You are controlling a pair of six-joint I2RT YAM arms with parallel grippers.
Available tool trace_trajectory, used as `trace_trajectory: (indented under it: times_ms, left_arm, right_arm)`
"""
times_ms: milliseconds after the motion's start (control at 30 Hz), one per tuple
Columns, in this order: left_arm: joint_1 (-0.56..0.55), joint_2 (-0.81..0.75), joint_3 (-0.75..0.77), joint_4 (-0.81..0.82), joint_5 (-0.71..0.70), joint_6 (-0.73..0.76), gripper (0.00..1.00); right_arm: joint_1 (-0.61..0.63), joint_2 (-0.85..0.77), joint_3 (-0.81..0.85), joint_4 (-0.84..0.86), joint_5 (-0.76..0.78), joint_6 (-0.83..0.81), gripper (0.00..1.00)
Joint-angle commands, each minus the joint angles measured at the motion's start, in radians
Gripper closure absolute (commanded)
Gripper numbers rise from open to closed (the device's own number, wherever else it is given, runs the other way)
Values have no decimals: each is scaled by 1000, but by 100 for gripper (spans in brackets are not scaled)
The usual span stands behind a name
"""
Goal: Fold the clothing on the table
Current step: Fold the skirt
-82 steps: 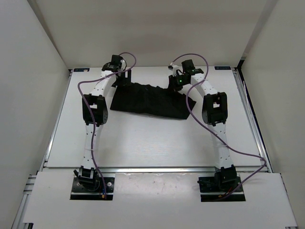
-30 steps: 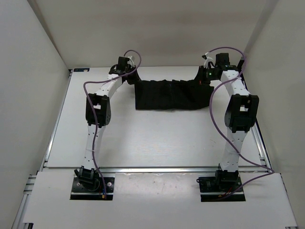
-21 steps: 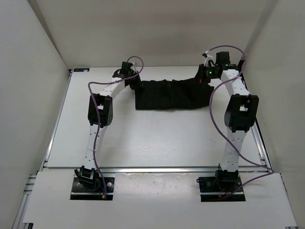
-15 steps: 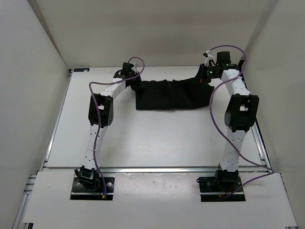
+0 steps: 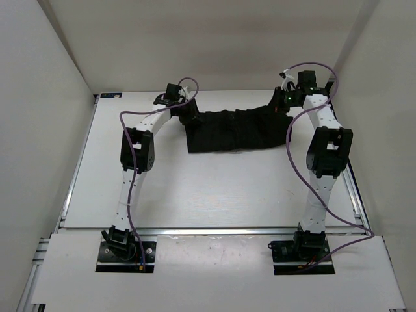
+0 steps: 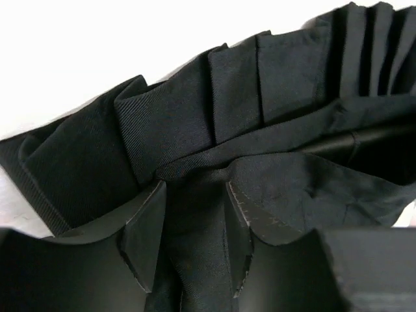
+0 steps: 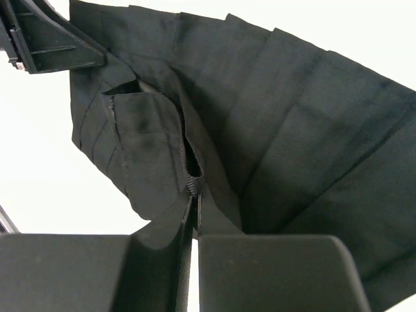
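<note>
I see the clothing [image 5: 234, 130] lying along the far edge of the table [image 5: 195, 188], a black pleated band stretched crosswise between my two arms, nearer the far right corner than the far left one. Its near edge rests flat on the white top, at about the middle of the table. The left claw [image 5: 188, 114] sits at the cloth's left end, and the right claw [image 5: 281, 107] sits at its right end, close to the right rail. On that side the fabric rises off the table toward the claw. From the left wrist camera, the pleats of the clothing [image 6: 195, 117] fan out just ahead of the left claw [image 6: 192, 214]. That claw's two fingers [image 6: 146, 227] stand moderately apart, neither wide nor narrow. A bunched fold of the black fabric runs down into the gap between them, and the cloth touches the inner faces of both fingers. I cannot tell whether it is being squeezed or only lying there. From the right wrist camera, the right claw [image 7: 194, 214] is pressed down to a thin slit and pinches a stitched edge of the clothing [image 7: 292, 130]. The fabric drapes away from that pinch in long slanting pleats, with a smaller flap folded over on the left of the view. The dark tip of the other arm's claw shows at the top left corner of that view, at the far end of the garment.
</note>
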Motion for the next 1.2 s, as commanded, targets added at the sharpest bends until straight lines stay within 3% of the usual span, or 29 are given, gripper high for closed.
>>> trace_trajectory:
  times_ms: [0, 333, 467, 733, 1000, 1100, 1167]
  left_arm:
    - [-2, -47, -40, -8, 77, 29, 48]
    - [14, -201, -311, 93, 24, -1, 49]
    - [13, -283, -480, 128, 10, 14, 51]
    - [-61, -546, -965, 294, 14, -7, 53]
    - [-119, -783, -1232, 265, 15, 45, 54]
    - [-119, -874, -1263, 268, 11, 43, 49]
    - [-99, -941, -1267, 291, 13, -9, 26]
  right_arm:
    - [9, 8, 60, 18, -25, -7, 100]
    - [12, -15, 32, 3, -16, -40, 100]
    - [6, -94, -99, 0, -37, -34, 100]
    - [61, -278, -435, -129, -52, -125, 100]
    - [30, -423, -624, -167, -86, -169, 100]
    - [21, -458, -646, -155, -83, -198, 100]
    - [24, -461, -637, -141, -83, -195, 100]
